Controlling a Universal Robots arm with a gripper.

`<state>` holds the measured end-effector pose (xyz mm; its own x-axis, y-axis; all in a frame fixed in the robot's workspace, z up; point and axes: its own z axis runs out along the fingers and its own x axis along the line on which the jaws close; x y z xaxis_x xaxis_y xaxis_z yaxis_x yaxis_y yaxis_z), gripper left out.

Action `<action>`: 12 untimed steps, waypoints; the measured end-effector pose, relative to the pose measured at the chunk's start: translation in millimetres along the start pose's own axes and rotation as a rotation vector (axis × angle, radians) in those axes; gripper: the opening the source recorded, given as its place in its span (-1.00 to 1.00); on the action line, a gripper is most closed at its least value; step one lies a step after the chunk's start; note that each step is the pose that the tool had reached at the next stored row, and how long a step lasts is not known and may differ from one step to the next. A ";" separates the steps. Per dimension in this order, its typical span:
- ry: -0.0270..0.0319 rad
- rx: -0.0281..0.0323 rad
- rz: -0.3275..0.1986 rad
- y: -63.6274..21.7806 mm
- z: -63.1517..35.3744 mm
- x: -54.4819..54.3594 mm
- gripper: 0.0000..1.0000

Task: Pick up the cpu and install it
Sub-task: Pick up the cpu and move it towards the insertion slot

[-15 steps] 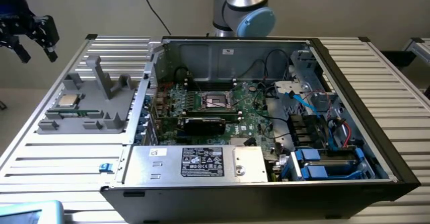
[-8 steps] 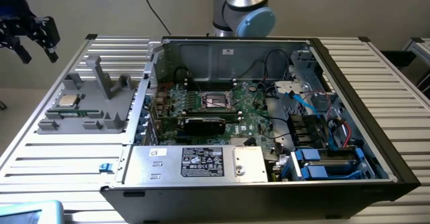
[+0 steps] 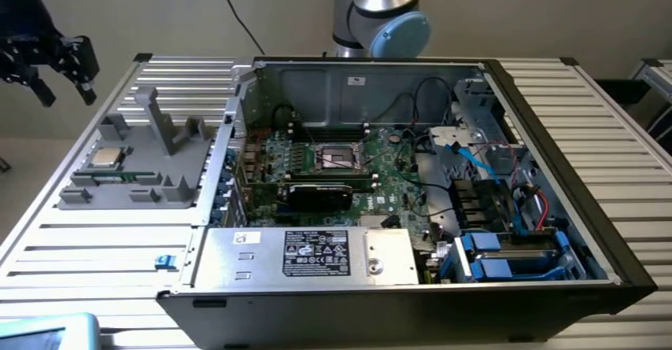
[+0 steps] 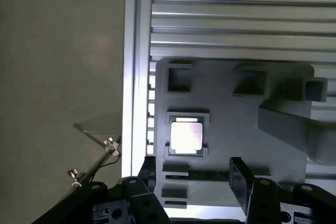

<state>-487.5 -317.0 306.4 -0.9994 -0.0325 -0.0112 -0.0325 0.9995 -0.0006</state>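
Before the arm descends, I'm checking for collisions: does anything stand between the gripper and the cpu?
Nothing visible does. The open gripper hangs apart from the cpu, which lies uncovered in the grey holder, whose posts stand aside.

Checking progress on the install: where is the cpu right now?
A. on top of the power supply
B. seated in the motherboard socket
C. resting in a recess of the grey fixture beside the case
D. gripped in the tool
C: the cpu lies in a recess of the grey fixture, outside the case, and the open tool hovers apart from it.
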 end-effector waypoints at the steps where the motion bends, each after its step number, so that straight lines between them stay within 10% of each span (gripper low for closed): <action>1: 0.0002 0.0000 0.000 -0.4 1.8 0.0 0.36; 12: 0.0212 0.0007 -0.001 -2.6 13.6 0.3 0.36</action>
<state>-487.6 -319.7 292.9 -0.9994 -0.0333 0.0100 -0.0333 0.9994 -0.0012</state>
